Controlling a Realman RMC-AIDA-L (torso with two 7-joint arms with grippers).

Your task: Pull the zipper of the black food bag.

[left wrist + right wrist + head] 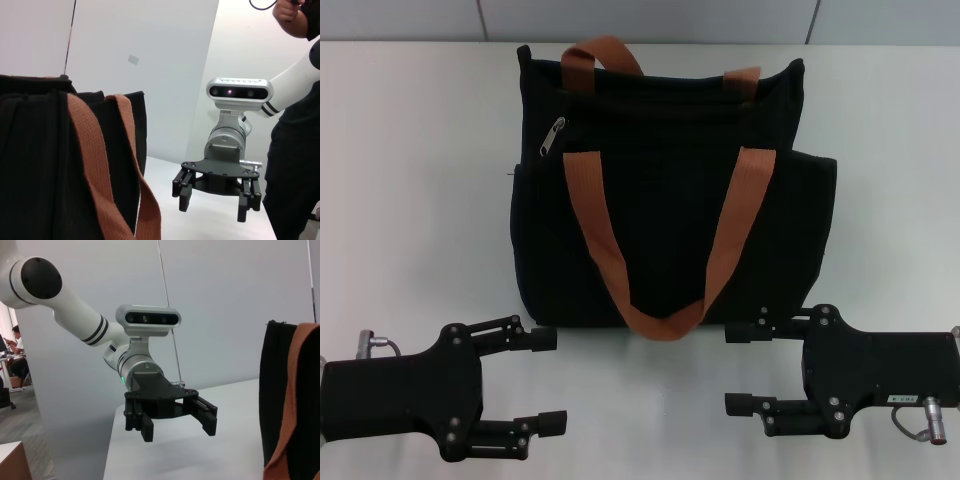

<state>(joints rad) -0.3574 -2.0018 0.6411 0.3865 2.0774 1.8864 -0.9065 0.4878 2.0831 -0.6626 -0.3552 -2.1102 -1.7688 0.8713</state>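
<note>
Grippers left [552, 381] and right [740, 368] wait wide open near you; your small silver zipper tab [552, 137] lies far left on the boxy black fabric bag [670, 210], so fingers may snag an orange-brown strap [660, 250].

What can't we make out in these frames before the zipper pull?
- Black food bag interior and zip line's course: head view, hidden by fabric folds.
- Zipper: in neither wrist view, beyond what the bag shows there.
- Left gripper and right gripper: jaws spread, empty.

No readable text; small white label on right pincer [745, 368] body illegible.
</note>
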